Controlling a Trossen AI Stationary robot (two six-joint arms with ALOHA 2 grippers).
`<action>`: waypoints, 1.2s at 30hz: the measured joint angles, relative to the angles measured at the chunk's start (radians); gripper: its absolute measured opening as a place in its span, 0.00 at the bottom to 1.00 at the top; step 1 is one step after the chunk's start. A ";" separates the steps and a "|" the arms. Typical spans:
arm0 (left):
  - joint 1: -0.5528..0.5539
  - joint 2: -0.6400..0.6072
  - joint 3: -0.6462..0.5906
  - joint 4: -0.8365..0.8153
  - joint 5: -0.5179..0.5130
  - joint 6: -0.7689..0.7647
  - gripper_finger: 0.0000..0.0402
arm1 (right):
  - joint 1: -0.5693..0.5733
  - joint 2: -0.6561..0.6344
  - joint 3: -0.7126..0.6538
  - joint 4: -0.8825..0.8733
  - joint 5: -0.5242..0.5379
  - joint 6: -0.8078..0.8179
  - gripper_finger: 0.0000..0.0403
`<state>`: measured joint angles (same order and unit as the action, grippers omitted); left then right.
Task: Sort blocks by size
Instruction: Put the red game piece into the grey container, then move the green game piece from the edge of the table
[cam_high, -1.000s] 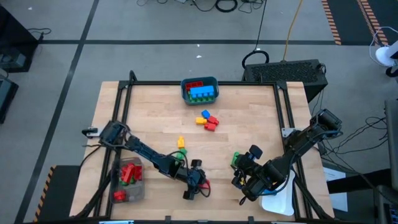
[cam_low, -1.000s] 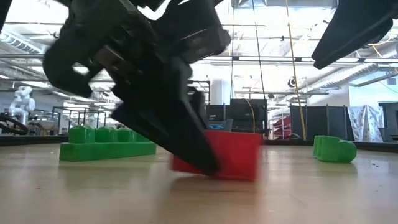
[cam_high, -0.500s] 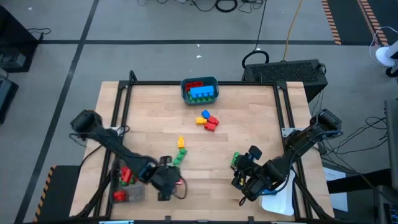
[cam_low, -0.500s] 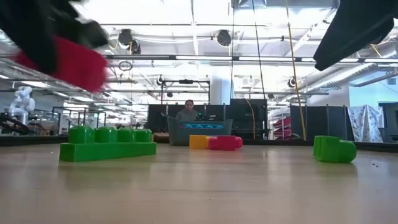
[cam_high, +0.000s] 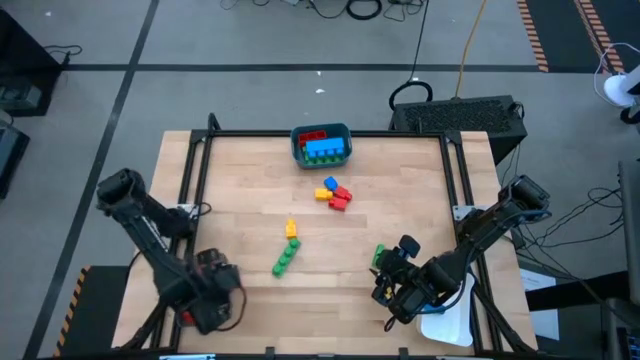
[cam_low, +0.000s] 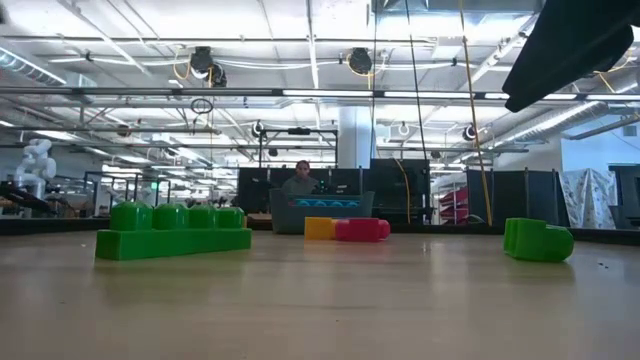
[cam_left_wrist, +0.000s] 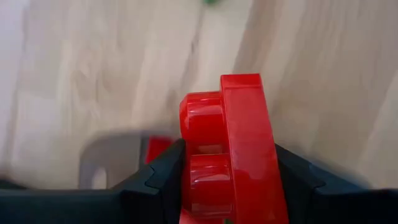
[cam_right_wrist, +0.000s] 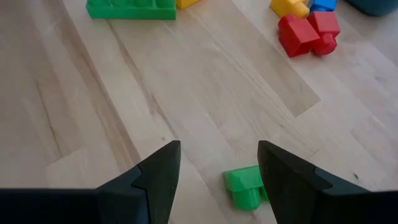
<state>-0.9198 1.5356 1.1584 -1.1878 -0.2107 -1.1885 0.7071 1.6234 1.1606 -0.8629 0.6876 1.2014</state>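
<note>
My left gripper (cam_high: 212, 300) is at the table's near left, shut on a red block (cam_left_wrist: 230, 137), above a grey tray (cam_left_wrist: 99, 165) that holds other red blocks (cam_high: 188, 317). My right gripper (cam_right_wrist: 217, 180) stands open at the near right, over a small green block (cam_right_wrist: 244, 185) that rests on the table just beyond its fingertips. A long green block (cam_high: 286, 257) and a yellow block (cam_high: 291, 229) lie mid-table. A cluster of yellow, blue and red blocks (cam_high: 335, 193) lies farther back. My left gripper pinches the red block between its two fingers. One finger (cam_left_wrist: 163, 177) is on the studded face (cam_left_wrist: 202, 155) and the other on the opposite face. The fingers point steeply down. The block stands on edge, lifted clear of the table and tray.
A teal bin (cam_high: 321, 146) with blue and red blocks stands at the far edge's middle. A white tray (cam_high: 450, 322) lies at the near right corner, under my right arm. Black frame rails run along the table's edges. Bare wood shows in the near middle.
My left gripper has lifted the red block off the table in the near middle and carried it up and toward the near left, over the grey tray. It has tipped to point downward and rolled on the way. The block stays between its fingers.
</note>
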 joint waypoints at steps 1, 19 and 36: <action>-0.018 -0.001 0.000 -0.003 0.010 -0.008 0.43 | 0.000 0.000 0.000 0.000 -0.002 -0.003 0.50; -0.211 0.017 -0.002 -0.031 0.042 -0.168 0.49 | -0.001 0.000 0.000 0.051 -0.005 -0.012 0.50; -0.215 0.077 -0.002 0.000 -0.011 -0.167 0.63 | -0.001 0.000 0.000 0.070 0.018 -0.017 0.50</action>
<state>-1.1351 1.6123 1.1561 -1.1877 -0.2215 -1.3552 0.7059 1.6234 1.1604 -0.7927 0.7060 1.1839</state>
